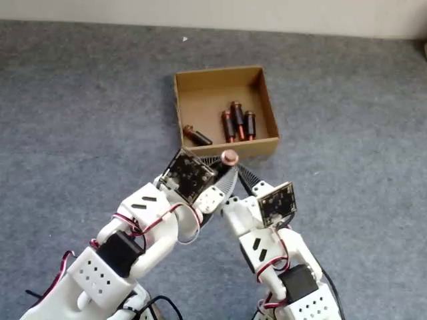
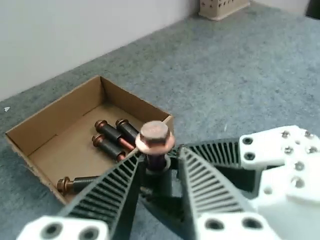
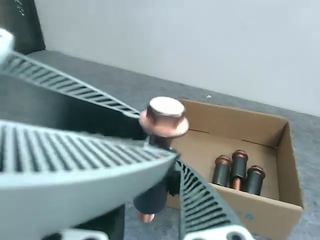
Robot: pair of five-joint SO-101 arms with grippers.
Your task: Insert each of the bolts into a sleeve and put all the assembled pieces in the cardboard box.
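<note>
- The left gripper (image 2: 159,162) and the right gripper (image 3: 172,161) meet tip to tip just near of the box. Only the right one looks clamped on the piece; the left one is opening.
- Held piece: a black cylindrical sleeve (image 3: 152,196), upright, with a copper-coloured flanged bolt (image 2: 156,137) through it. The head sits above the fingers and a copper tip pokes out below the sleeve, but shank shows under the head, so the bolt reads as only partly seated.
- Judgement: insertion is not done, and the step in hand is pushing the bolt fully into the sleeve. Two clamps on one piece would fight each other. The left one should back well clear before the other carries.
- Just beyond the piece stands the near wall of the brown cardboard box (image 1: 260,148), which is open-topped. Lift enough to clear that wall; the hanging bolt tip is the part most likely to catch.
- Inside the box, one assembled piece (image 1: 197,136) lies at the near left corner. A row of three assembled pieces (image 1: 238,124) sits centre to right.
- Bare floor shows at far left of the box. Aim there and release low, so the bolt does not slide out of its sleeve.
- A grey carpeted tabletop (image 1: 80,100) lies all round.
</note>
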